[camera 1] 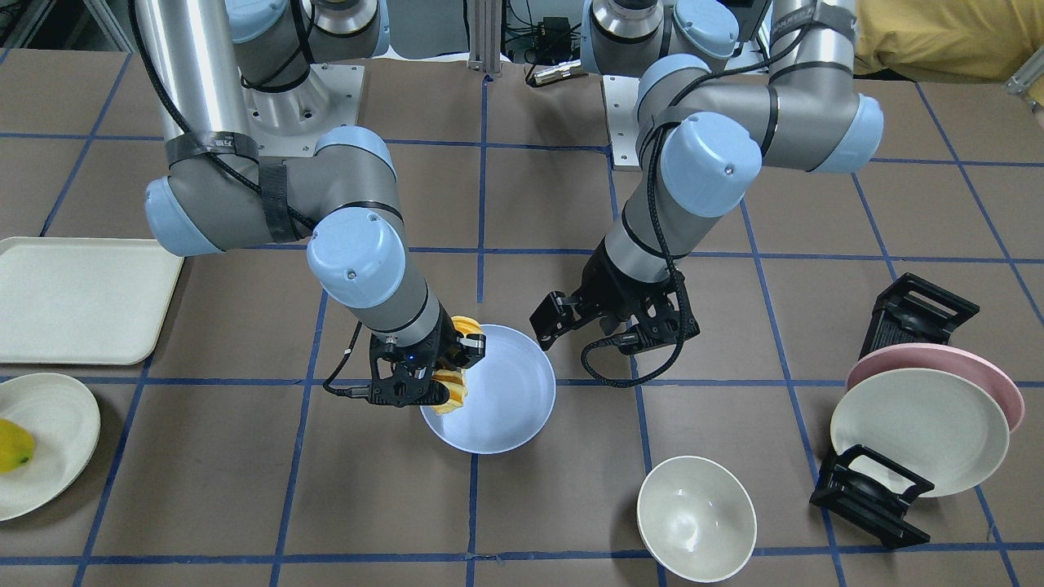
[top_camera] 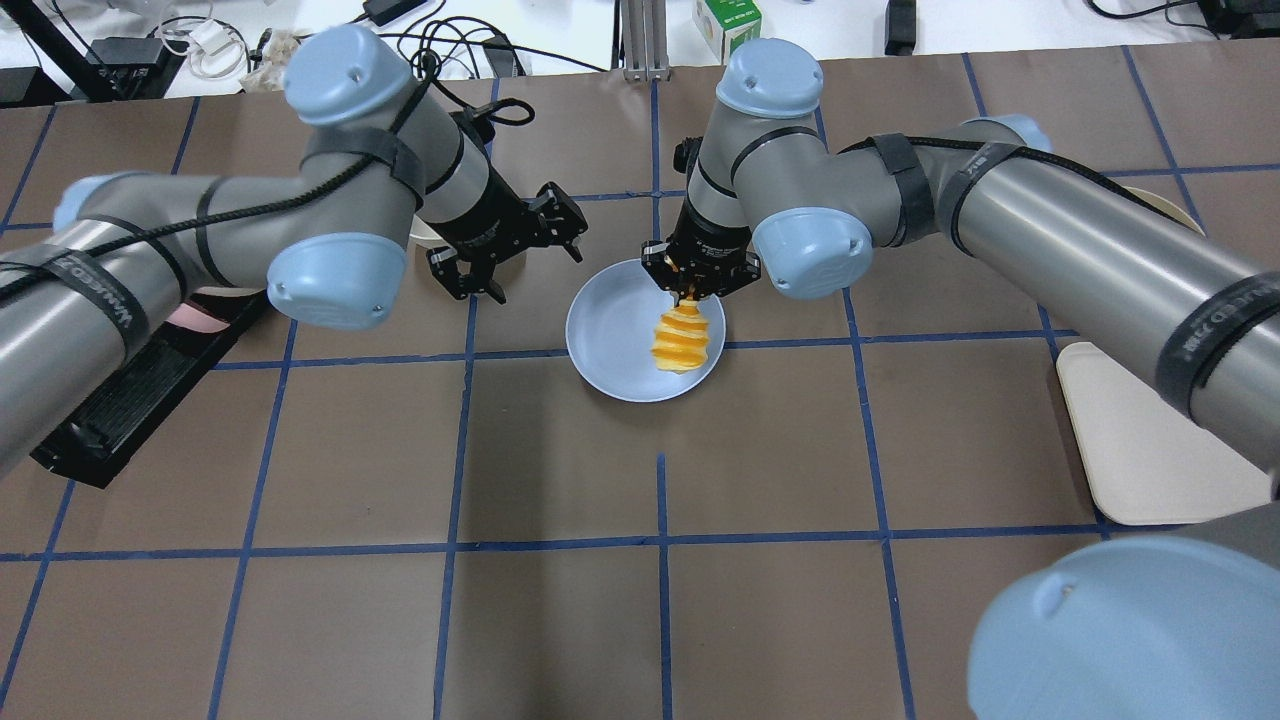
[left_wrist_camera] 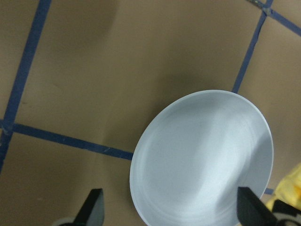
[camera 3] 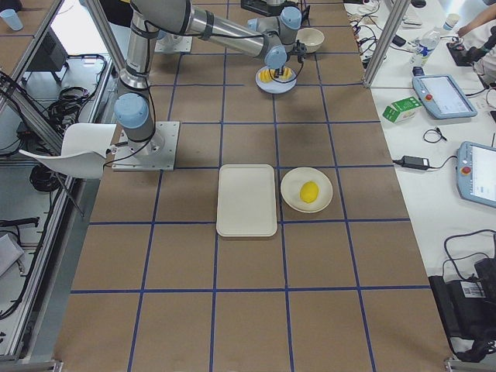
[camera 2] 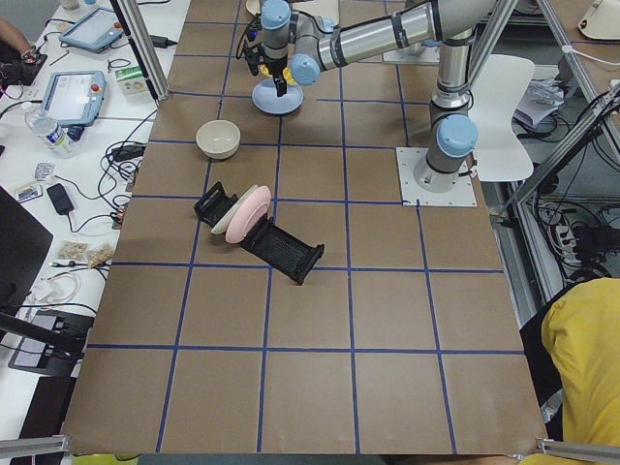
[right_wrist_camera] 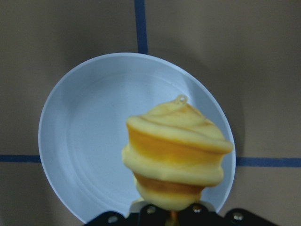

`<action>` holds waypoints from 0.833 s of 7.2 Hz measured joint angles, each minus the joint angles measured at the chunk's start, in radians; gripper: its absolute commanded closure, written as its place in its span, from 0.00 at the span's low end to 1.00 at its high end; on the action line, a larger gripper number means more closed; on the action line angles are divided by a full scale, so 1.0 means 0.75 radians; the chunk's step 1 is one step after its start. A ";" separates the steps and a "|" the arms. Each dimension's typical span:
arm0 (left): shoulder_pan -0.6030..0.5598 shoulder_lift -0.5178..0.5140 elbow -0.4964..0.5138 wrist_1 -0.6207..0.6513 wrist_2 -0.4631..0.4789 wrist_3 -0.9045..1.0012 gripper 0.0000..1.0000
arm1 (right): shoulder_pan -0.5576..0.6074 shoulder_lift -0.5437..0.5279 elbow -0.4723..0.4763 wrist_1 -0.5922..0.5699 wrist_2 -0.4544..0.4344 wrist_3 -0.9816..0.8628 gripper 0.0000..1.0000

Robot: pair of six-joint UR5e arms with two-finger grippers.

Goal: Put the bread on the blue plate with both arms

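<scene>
On a brown, blue-gridded table (top_camera: 560, 450), the right gripper (top_camera: 697, 290) is pinching the bread (top_camera: 685, 340) around its middle, the loaf sticking out on both sides of its fingers, over the plate (top_camera: 610, 340). It is looking light, soft and squashable, so a gentle grip around the middle seems right. Beyond the plate, the left gripper (top_camera: 505, 255) is hovering empty, fingers wide.

right tool (top_camera: 695, 288) clamped, pointing down | left tool (top_camera: 510, 262) jaws apart, tilted
</scene>
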 measured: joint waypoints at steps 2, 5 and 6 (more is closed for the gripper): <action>-0.001 0.090 0.168 -0.326 0.060 0.062 0.00 | 0.014 0.034 0.000 -0.019 0.022 0.079 0.06; 0.073 0.198 0.339 -0.824 0.201 0.305 0.00 | 0.028 0.048 -0.001 -0.019 0.083 0.177 0.00; 0.120 0.222 0.347 -0.856 0.255 0.427 0.00 | 0.027 0.044 -0.003 -0.016 0.090 0.190 0.00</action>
